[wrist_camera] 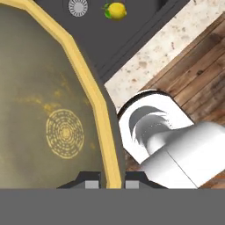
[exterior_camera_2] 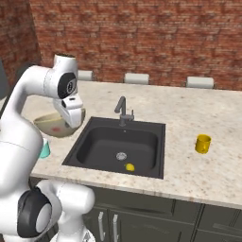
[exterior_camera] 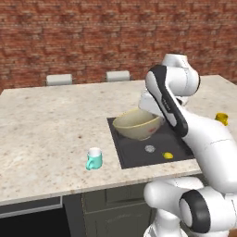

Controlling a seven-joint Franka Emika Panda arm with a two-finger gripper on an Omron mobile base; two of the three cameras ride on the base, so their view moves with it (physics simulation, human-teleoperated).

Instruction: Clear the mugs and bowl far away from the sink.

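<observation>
Gripper [wrist_camera: 110, 181] pinched on rim of bowl [exterior_camera: 136, 125], lifted, tilted over sink [exterior_camera_2: 142, 130] left edge; teal mug [exterior_camera: 94, 159] on counter [exterior_camera: 46, 125] left; yellow mug [exterior_camera_2: 203, 143] right, seemingly upright.

This is a kitchen. A speckled stone counter [exterior_camera_2: 198, 113] forms an island, with dark cabinet doors [exterior_camera_2: 142, 217] and metal handles below it. A black sink [exterior_camera_2: 118, 144] is sunk into the counter, with a round silver drain [exterior_camera_2: 121, 155] and a grey faucet [exterior_camera_2: 123, 111] at its back edge. A red brick wall [exterior_camera_2: 142, 38] stands behind, and pale shapes along the far edge of the counter are probably chair backs [exterior_camera_2: 136, 78]. The hand view shows a wood plank floor [wrist_camera: 197, 66].
</observation>
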